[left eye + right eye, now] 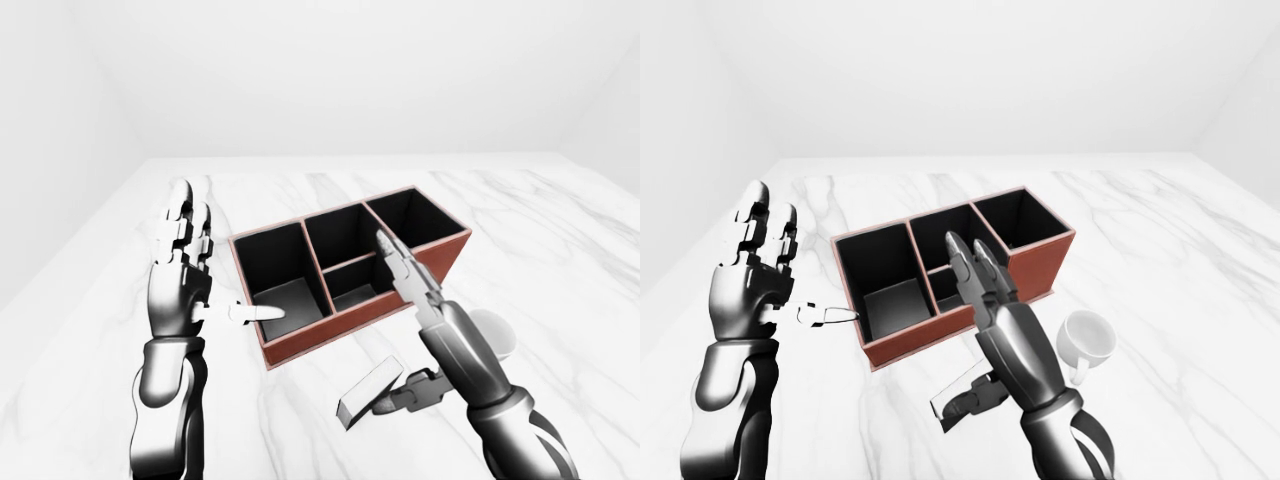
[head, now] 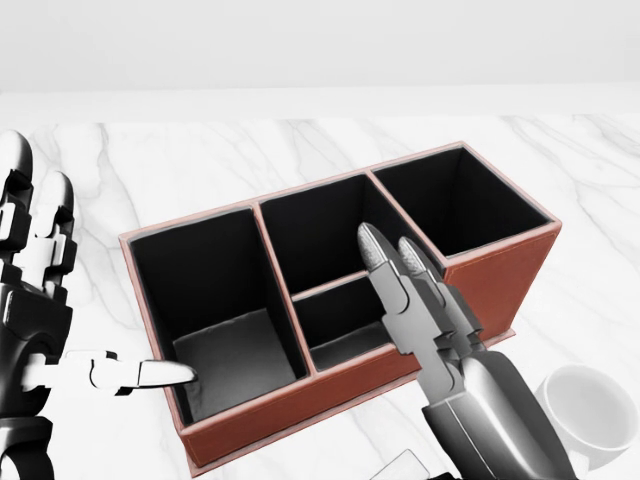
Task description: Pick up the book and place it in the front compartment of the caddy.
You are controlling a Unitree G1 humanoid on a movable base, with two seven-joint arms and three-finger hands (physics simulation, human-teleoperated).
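Step in hand: reaching for thin pale grey rectangular book, lying flat on tabletop beside open, empty right hand, just short of rust-red four-compartment leather caddy, off its nearest wall in left-eye view.

Target, judged: small dark compartment at middle of that nearest wall.

Next move, judged: bringing right hand down to book, grasping it.

Right arm: reaching across caddy's nearest wall, fingertips extending over its middle compartments.

Left hand: standing upright just left of caddy, fingers apart, holding nothing, thumb pointing at caddy's left wall.

White ceramic mug: sitting right of caddy, near it, on white marble tabletop.
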